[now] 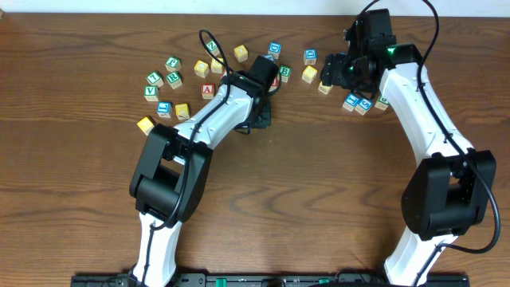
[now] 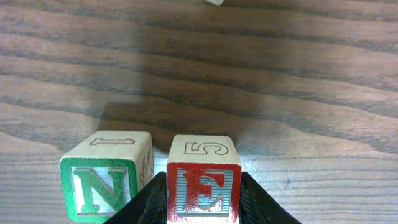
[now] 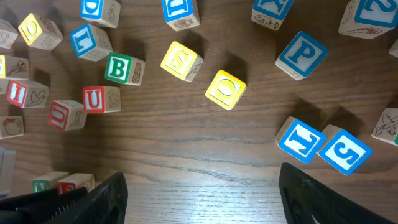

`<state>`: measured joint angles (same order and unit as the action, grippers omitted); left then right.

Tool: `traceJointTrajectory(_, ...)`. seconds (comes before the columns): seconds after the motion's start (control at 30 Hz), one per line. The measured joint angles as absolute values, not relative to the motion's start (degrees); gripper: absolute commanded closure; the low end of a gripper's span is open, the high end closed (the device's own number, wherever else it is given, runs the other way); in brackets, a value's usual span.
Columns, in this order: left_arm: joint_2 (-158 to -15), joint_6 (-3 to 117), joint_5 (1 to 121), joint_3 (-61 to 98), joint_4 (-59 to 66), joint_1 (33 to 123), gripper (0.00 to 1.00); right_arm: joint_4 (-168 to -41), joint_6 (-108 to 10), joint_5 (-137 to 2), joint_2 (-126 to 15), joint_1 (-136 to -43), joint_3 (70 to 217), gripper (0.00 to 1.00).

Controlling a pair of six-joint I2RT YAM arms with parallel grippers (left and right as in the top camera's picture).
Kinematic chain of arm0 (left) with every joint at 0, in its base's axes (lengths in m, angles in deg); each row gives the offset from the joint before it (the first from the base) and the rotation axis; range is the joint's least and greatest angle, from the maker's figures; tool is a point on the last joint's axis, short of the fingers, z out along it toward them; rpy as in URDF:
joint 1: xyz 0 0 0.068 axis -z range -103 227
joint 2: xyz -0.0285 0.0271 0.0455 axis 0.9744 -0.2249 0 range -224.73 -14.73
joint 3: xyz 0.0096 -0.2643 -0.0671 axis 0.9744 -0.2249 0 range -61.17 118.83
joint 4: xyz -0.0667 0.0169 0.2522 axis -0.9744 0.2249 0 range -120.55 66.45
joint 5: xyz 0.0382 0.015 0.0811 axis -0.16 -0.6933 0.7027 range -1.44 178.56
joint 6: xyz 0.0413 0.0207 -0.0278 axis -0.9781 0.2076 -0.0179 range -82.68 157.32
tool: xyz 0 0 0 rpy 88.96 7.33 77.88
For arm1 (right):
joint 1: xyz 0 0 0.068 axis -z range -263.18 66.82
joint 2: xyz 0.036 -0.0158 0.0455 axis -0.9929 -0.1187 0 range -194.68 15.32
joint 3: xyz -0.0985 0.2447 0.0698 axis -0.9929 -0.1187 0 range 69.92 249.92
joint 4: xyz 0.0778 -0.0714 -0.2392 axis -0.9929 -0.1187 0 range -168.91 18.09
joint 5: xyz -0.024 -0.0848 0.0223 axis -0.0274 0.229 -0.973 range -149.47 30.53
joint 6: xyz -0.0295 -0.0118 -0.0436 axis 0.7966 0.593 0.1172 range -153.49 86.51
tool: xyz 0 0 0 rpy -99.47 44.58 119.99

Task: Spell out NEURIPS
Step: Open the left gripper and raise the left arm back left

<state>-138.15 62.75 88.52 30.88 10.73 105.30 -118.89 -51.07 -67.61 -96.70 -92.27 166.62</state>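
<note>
Dark wooden table (image 2: 298, 74): left gripper (image 2: 203, 205) clamped on red-lettered wooden E cube (image 2: 203, 180), just right of green-lettered wooden N cube (image 2: 102, 183); right gripper (image 3: 202, 196) wide open, empty. Best: set E flush, faces aligned, release gently.

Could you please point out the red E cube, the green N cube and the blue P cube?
red E cube (image 2: 203, 191), left wrist view, on its lettered front face.
green N cube (image 2: 98, 190), left wrist view, on its lettered front face.
blue P cube (image 3: 302, 54), right wrist view, on its top face.
</note>
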Motion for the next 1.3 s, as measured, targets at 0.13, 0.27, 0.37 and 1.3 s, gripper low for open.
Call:
traceJointTrajectory(0.13, -138.1, 63.8, 88.5, 30.9, 11.6, 105.3, 0.66, -119.0, -51.1, -67.6, -96.7, -92.3, 166.6, 0.27)
traceJointTrajectory(0.27, -138.1, 64.5, 88.5, 30.9, 11.6, 105.3, 0.65, -119.0, -51.1, -67.6, -96.7, -92.3, 166.6, 0.27)
traceJointTrajectory(0.37, -138.1, 64.5, 88.5, 30.9, 11.6, 105.3, 0.6, -119.0, -51.1, -67.6, -96.7, -92.3, 166.6, 0.28)
traceJointTrajectory(1.3, -118.0, 62.0, 88.5, 30.9, 17.0, 104.7, 0.54, -119.0, -51.1, -67.6, -96.7, -92.3, 166.6, 0.27)
